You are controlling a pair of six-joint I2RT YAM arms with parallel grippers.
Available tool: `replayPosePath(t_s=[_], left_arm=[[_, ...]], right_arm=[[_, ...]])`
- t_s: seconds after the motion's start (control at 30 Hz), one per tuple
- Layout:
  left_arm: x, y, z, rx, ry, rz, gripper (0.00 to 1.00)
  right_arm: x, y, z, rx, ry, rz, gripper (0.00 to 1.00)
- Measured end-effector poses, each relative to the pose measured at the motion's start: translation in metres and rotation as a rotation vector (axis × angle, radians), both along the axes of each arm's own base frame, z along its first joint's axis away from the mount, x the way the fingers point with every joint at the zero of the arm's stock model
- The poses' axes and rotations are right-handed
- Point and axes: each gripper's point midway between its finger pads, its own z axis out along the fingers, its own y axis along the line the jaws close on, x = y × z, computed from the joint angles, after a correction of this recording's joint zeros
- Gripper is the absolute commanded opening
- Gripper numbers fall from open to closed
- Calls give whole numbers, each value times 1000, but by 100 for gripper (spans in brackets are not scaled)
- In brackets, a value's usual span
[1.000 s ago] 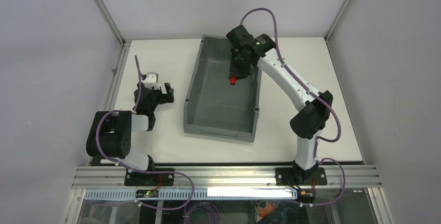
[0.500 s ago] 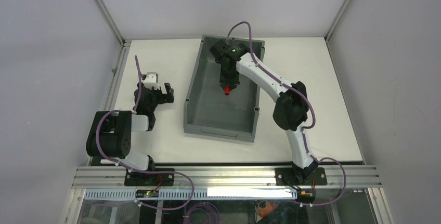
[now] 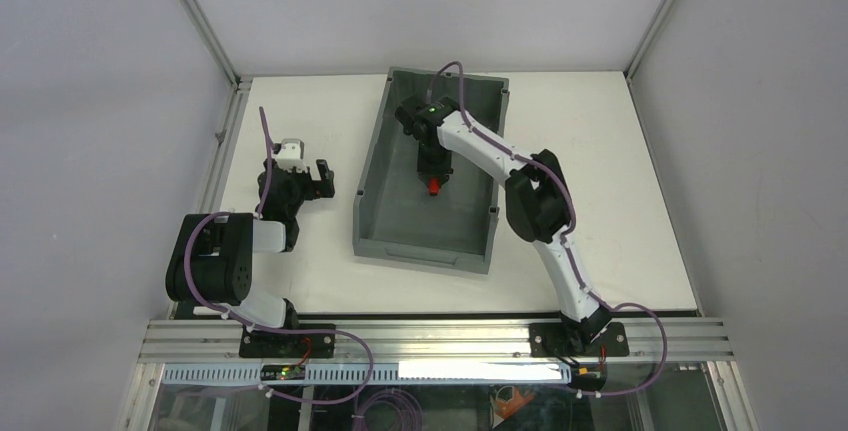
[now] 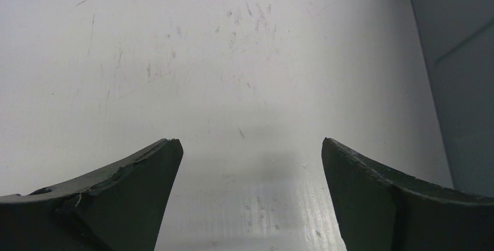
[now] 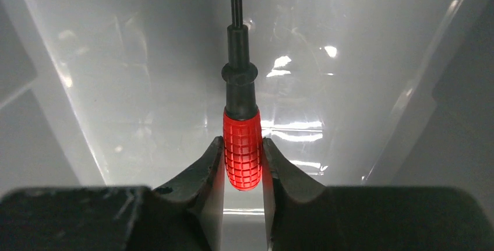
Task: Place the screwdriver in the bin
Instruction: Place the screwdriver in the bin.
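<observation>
At frame centre, the right gripper (image 3: 433,175) is clamped on the screwdriver (image 5: 242,146) by its red handle, shaft pointing up-frame, over the bin (image 3: 372,181) floor. The left gripper (image 4: 250,158), fingers apart, sits farther left.

I count one small screwdriver (image 5: 242,158) with a red handle and thin black shaft, one large rectangular grey plastic bin (image 3: 372,166) and one white table (image 3: 620,151). Two black-and-white robot arms: left arm (image 3: 215,256), right arm (image 3: 480,146). Two black two-finger grippers: left gripper (image 4: 250,142), right gripper (image 5: 242,143).
</observation>
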Motion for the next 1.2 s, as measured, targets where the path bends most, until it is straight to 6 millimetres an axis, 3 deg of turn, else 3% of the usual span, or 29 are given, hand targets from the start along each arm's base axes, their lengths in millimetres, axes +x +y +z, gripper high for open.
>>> replayPosePath(t_s=[0.33, 1.2], left_arm=[[0, 0, 0, 0, 0, 0, 99], [0, 0, 0, 0, 0, 0, 99]], right_arm=[[1, 0, -29, -33, 36, -2, 14], [9, 4, -36, -12, 22, -12, 41]])
